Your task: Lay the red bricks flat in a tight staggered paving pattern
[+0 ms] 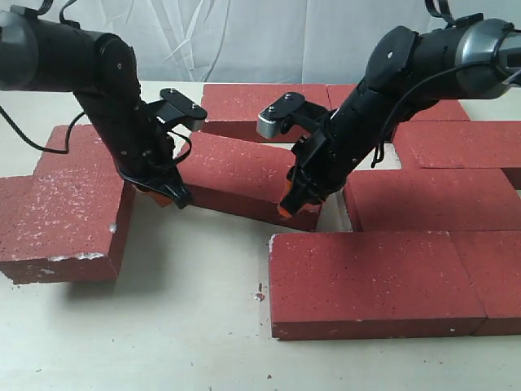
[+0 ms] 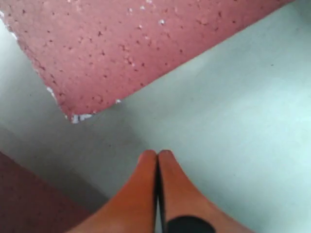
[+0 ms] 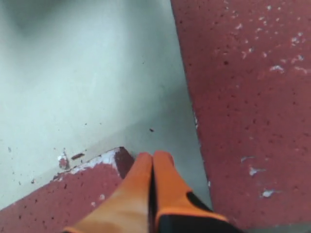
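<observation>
The left gripper (image 2: 157, 155) is seen pressed together, with nothing pinched in it. It is held low over the bare worktop (image 2: 233, 121), in the gap between the chipped corner of the middle brick (image 2: 121, 48) and the left brick (image 2: 29, 204). In the exterior view the same gripper (image 1: 169, 194) is placed at the left end of the middle brick (image 1: 244, 175), just beside the thick left brick (image 1: 65, 216), which is tilted.

The right gripper (image 3: 153, 156) is likewise pressed together and empty. Its tips are set over a chipped brick corner (image 3: 73, 199), with a strip of worktop and a broad brick face (image 3: 252, 97) beside it. In the exterior view this gripper (image 1: 291, 205) is found at the right end of the middle brick. Whether it is touching cannot be told.

The middle brick is laid askew between the 2 grippers, its right end near the corner of the front brick (image 1: 374, 281). The remaining bricks (image 1: 444, 195) are set flat in rows at the right and back, with a patch of worktop showing between 2 of them.
</observation>
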You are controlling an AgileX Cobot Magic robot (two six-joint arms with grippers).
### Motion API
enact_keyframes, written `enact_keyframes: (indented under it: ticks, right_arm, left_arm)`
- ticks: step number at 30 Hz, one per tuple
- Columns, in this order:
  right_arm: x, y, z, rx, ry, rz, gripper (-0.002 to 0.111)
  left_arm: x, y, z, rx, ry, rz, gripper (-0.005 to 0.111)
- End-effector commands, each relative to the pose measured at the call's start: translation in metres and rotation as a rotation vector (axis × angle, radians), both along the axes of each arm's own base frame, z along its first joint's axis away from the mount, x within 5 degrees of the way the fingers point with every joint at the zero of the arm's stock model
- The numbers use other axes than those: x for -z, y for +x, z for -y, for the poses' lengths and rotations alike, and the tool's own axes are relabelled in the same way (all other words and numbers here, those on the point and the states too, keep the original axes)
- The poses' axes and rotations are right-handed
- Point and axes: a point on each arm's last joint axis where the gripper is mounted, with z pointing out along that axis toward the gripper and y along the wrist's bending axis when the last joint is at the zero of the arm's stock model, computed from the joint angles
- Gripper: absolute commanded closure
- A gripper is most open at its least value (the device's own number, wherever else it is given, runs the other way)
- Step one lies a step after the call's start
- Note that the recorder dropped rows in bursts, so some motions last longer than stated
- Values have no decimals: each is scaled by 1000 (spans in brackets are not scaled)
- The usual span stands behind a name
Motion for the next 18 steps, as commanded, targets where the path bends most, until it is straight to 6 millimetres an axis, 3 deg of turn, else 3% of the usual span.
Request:
enact_keyframes:
  ticks: [1,6,12,18]
  right_arm:
    - [13,-3,-9,-56,-41,-38,109]
    - [18,5,-13,-28,-72,7,109]
    - [34,22,-10,62,-128,124,109]
    - [33,30,-10,139,-124,188,109]
  left_arm:
    - [-7,7,-14,-53,-18,53,107]
    - [-8,24,-27,-180,-72,172,107]
    - [-2,27,-28,-191,-86,219,107]
    - [3,35,-26,-199,-103,275,107]
